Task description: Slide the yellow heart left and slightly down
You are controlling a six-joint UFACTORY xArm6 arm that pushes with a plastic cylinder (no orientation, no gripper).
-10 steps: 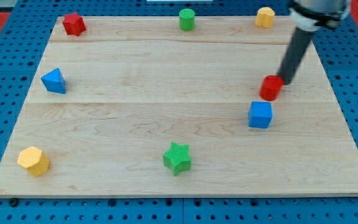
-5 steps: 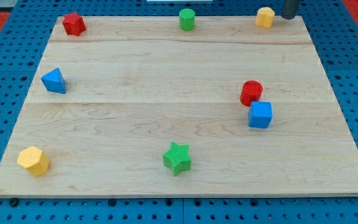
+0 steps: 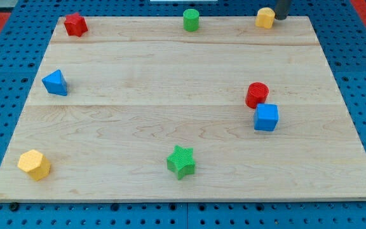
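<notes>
Item: wooden board (image 3: 170,70), eight blocks, one rod.
My tip (image 3: 281,18), with no jaws and holding nothing, touches the right side of the yellow heart (image 3: 265,18) at the board's top edge. Left of the heart: green cylinder (image 3: 190,20), red block (image 3: 75,24). Below it: red cylinder (image 3: 257,95) touching blue cube (image 3: 266,117).

The wooden board (image 3: 170,76) carries eight small coloured blocks.
</notes>
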